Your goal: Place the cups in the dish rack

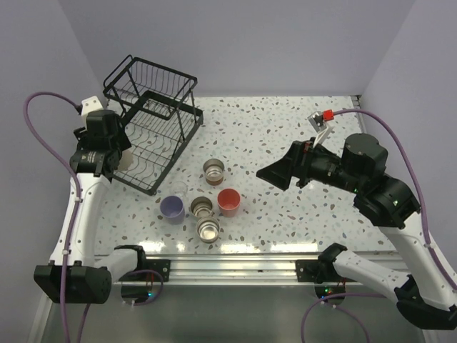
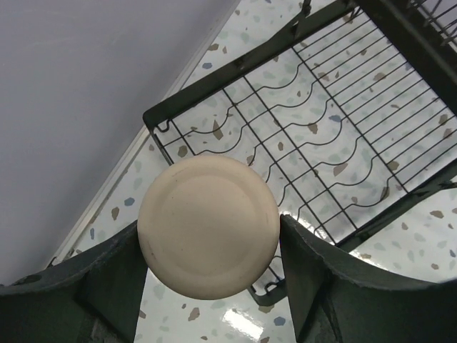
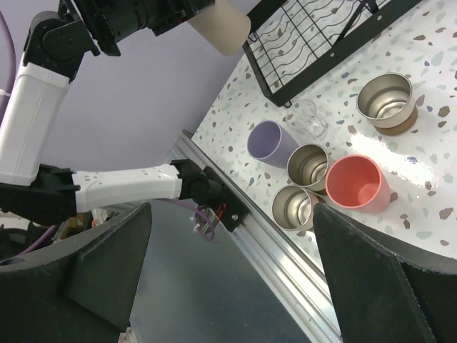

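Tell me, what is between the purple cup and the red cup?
A shiny steel cup stands between the lavender cup and the red cup, seen clearest in the top view.

Tan cup (image 1: 126,163) mostly hidden under left hand (image 1: 116,158), dish rack (image 2: 214,77) top left.

left arm upright, hand (image 2: 211,257) clamped on tan cup (image 2: 207,221) | right arm stretched leftward, hand (image 3: 232,275) spread wide
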